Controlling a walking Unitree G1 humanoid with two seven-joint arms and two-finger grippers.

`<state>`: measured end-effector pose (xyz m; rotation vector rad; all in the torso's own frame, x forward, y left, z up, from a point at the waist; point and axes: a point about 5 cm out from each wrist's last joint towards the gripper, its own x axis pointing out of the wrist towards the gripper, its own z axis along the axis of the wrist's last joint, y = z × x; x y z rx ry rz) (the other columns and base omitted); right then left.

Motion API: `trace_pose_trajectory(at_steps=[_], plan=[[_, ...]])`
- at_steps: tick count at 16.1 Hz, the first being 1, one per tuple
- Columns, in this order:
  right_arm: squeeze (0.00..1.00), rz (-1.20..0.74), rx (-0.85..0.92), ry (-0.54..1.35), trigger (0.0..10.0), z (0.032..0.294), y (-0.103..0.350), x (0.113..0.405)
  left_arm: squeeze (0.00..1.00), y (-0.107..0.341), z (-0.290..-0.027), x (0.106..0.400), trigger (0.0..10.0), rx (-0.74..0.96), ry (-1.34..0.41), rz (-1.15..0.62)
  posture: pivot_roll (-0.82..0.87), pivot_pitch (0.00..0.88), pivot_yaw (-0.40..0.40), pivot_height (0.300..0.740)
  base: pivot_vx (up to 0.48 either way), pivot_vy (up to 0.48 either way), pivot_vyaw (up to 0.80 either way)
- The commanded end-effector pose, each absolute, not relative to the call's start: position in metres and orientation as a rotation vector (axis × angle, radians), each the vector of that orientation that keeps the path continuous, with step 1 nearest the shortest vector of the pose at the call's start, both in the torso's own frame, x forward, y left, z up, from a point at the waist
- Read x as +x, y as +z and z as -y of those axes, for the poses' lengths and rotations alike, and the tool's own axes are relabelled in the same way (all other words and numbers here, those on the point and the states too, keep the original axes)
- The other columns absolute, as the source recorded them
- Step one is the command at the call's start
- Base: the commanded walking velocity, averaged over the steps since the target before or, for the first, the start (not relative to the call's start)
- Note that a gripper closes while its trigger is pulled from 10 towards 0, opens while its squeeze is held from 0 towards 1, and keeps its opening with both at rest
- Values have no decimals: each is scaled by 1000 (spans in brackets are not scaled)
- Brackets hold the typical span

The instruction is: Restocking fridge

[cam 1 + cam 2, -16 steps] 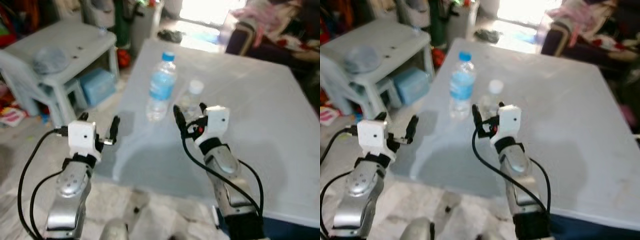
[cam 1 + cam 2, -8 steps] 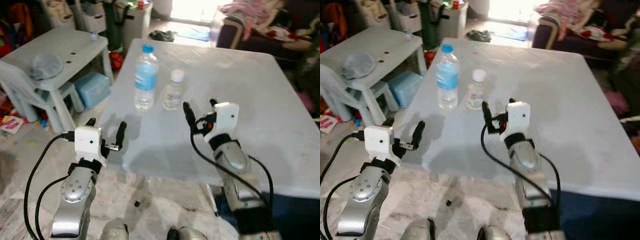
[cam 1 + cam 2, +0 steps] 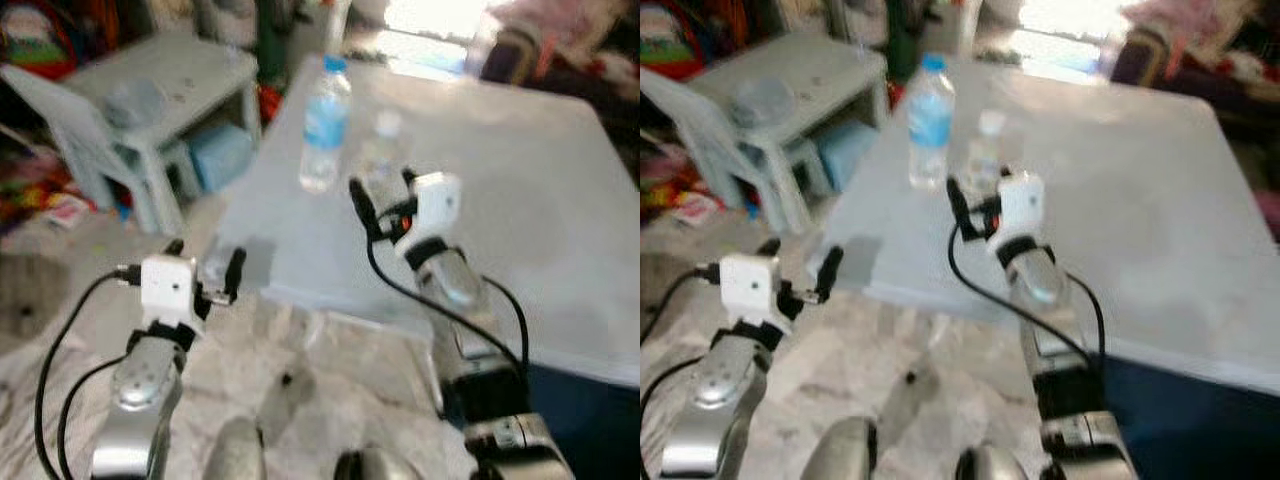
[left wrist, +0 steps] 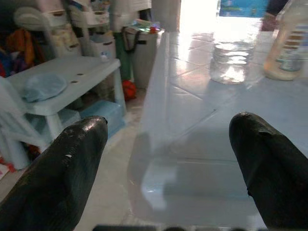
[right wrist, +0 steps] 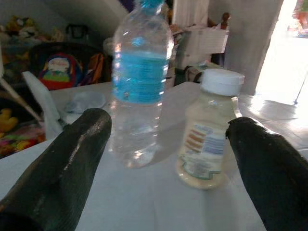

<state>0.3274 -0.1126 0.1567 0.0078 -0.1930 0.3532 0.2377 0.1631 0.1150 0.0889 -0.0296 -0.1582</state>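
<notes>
The right tool (image 3: 382, 192) hovers over the pale, smooth surface (image 3: 520, 170), its rounded black fingers (image 5: 62, 163) spread wide and empty — just beyond it stand a clear ribbed water bottle (image 5: 139, 82) with blue label and a squat cream bottle (image 5: 207, 130), white-capped, side by side. The left tool (image 3: 205, 262), equally wide and empty, hangs off the surface's near corner.

Pale table (image 3: 560, 200) bears water bottle (image 3: 324, 123) and, seemingly, small bottle (image 5: 209, 129).
</notes>
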Motion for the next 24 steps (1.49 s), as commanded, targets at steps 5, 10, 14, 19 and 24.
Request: trace_pose_trajectory(at_steps=[5,10,14,19,24], plan=[[0,232,-14,283,10000,130,162,335,0,119,-165,236,10000,115,-127,18,160,105,-49,740,0,0,0],[0,195,-2,178,10000,145,141,296,0,113,-171,224,10000,64,-72,-6,151,18,-49,740,0,0,0],[0,133,-9,116,10000,154,126,275,0,113,-170,230,10000,50,-96,3,112,0,-34,740,0,0,-200],[0,139,-25,120,10000,157,133,276,0,114,-161,233,10000,24,-131,19,90,0,-36,740,307,0,-411],[0,156,-48,179,10000,149,138,276,0,113,-161,231,10000,19,-120,21,89,0,-44,740,371,0,0]])
